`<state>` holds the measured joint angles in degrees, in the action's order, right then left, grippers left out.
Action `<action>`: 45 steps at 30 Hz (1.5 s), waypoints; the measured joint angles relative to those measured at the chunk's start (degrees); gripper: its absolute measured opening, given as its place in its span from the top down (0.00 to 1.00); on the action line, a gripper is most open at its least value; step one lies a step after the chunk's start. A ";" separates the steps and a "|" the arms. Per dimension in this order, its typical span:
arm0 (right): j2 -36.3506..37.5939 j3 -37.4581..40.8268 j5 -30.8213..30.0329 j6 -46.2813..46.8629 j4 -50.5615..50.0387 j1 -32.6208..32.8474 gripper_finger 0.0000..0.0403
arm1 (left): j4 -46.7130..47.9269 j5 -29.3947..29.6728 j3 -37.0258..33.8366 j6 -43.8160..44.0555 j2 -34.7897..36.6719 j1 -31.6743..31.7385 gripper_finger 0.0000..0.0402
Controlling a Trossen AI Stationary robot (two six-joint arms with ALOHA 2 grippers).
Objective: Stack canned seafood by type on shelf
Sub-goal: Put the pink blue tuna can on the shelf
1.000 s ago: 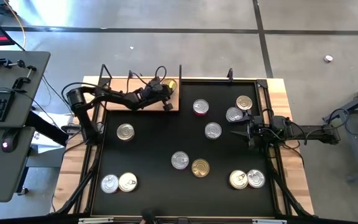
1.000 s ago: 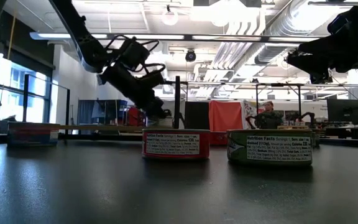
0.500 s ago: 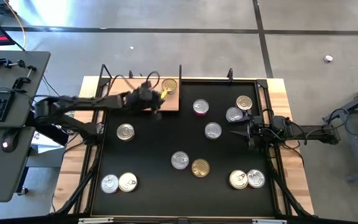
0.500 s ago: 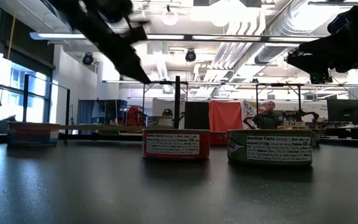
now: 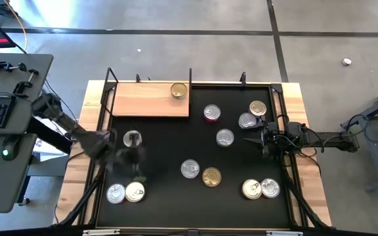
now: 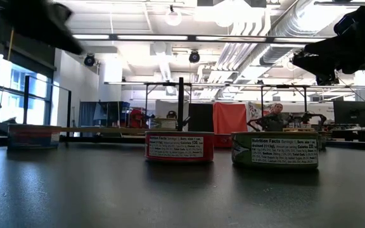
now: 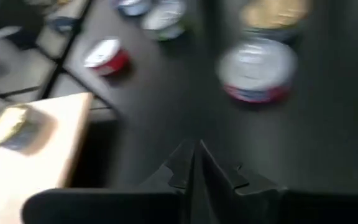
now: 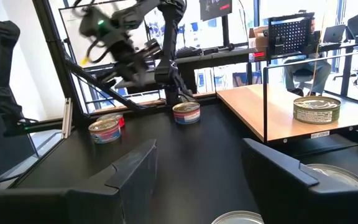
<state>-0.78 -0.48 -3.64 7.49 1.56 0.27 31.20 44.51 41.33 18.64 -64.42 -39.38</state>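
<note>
From my station I read one gold-lidded can (image 5: 178, 90) on the shelf (image 5: 143, 105), at the board's right end against its far edge; nothing else sits on the wood. The shelf lies in the far left corner of the black mat (image 5: 169, 144). The left gripper (image 5: 126, 157) is over the mat's left side, just beside a silver can (image 5: 132, 138); it shows as a blur from above, so I place it only roughly. In its wrist view the fingers (image 7: 194, 168) are pressed together with nothing between them. The right gripper (image 5: 248, 139) hangs at the mat's right edge, fingers (image 8: 135, 165) spread wide and empty. Loose cans on the mat: a red-sided can (image 5: 212, 113) just off the shelf's right end, a pair (image 5: 252, 115) near the far right corner, one silver (image 5: 225, 137) beside the right gripper, a silver and gold pair (image 5: 201, 172) mid-mat, two (image 5: 261, 189) at the near right, two (image 5: 125, 193) at the near left.
</note>
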 joint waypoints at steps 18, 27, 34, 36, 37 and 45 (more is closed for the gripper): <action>0.00 0.01 0.00 -0.02 0.02 -0.01 0.44 | 30.93 -3.97 -4.55 50.26 -1.42 -4.42 0.74; 0.00 -0.01 0.00 -0.02 0.00 0.01 0.44 | 24.67 -6.16 -12.77 45.47 -1.71 2.11 0.54; 0.00 0.01 0.02 -0.01 0.02 0.00 0.44 | 8.98 -5.34 -16.13 38.23 -1.84 6.67 0.65; -0.01 0.01 0.00 0.00 0.02 0.01 0.44 | 3.26 -4.69 -16.23 36.72 -1.90 7.80 0.69; -0.05 -0.01 0.02 -0.02 0.02 -0.01 0.44 | 0.17 -3.98 -16.25 35.60 -1.95 8.33 0.70; -0.07 0.01 0.01 -0.01 0.01 0.01 0.44 | -16.75 -2.48 -16.23 14.26 -1.77 10.54 0.65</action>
<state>-0.84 -0.47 -3.62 7.48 1.57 0.27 14.45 42.03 25.10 32.91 -66.19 -28.84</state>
